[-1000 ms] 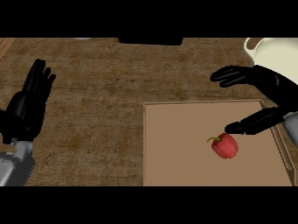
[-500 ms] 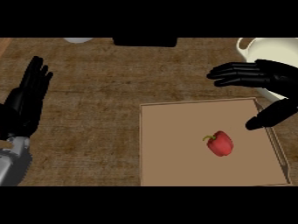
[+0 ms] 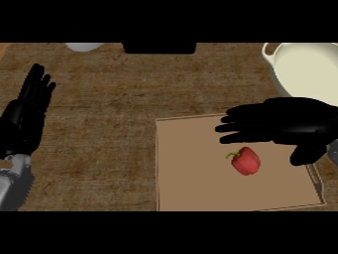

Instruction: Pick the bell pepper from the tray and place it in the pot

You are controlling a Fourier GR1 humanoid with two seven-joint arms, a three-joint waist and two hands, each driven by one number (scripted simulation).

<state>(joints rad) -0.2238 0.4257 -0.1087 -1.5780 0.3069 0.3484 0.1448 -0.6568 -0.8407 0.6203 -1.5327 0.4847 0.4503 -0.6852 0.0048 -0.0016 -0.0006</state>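
Kitchen: wood-grain counter [image 3: 113, 124], cream pot [image 3: 314, 69], tray [image 3: 193, 168], bell pepper [image 3: 246, 161].

Counter [image 3: 113, 124] looking like worn brown wood grain; tray [image 3: 193, 188] showing smooth matt brown; bell pepper [image 3: 246, 161] looking glossy; pot [image 3: 310, 69] showing smooth cream.

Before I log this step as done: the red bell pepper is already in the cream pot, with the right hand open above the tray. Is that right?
Not quite. The head view shows the bell pepper lying on the tray, not in the pot. The right hand is open above the tray, as you said.
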